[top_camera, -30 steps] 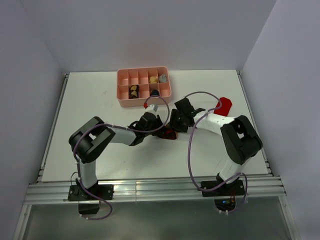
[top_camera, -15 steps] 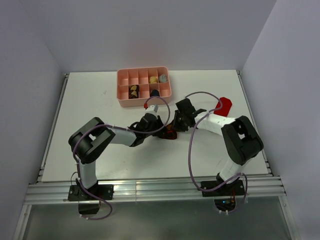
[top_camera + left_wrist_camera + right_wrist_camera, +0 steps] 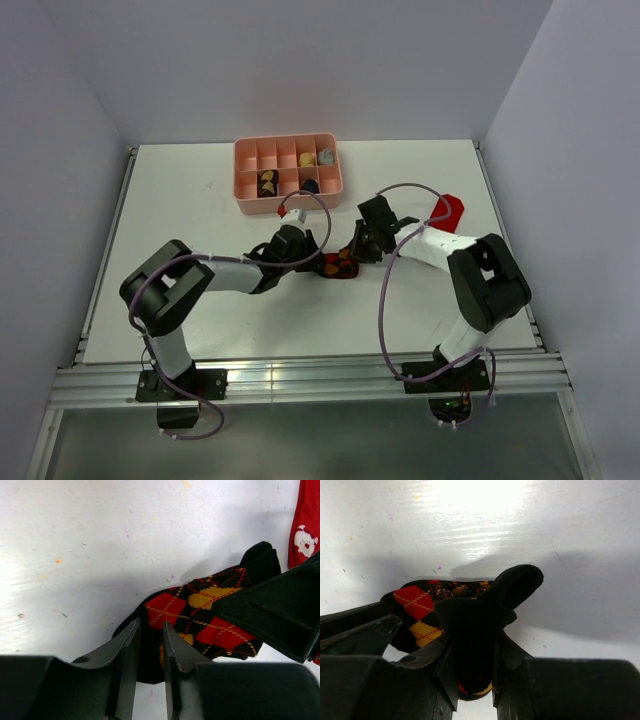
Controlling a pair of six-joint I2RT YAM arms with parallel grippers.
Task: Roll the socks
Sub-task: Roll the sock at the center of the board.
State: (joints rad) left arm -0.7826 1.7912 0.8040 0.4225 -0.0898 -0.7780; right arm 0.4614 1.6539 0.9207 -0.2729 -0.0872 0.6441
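Right claw [image 3: 472,655] has just squeezed in from wide and now pinches the black end of the red-orange argyle sock [image 3: 167,607], so one end is anchored for rolling. That sock lies bunched on the table [image 3: 75,540] between both claws. My left claw [image 3: 150,635], easing slightly apart, sits at its other edge, and I cannot tell whether it grips.

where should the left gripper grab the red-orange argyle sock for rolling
Probably the black edge at the end of the red-orange argyle sock facing the left gripper, coming in low along the table from that side. The right gripper pinches the bunched black end opposite, so this edge is the free one, and it looks thick enough to straddle.
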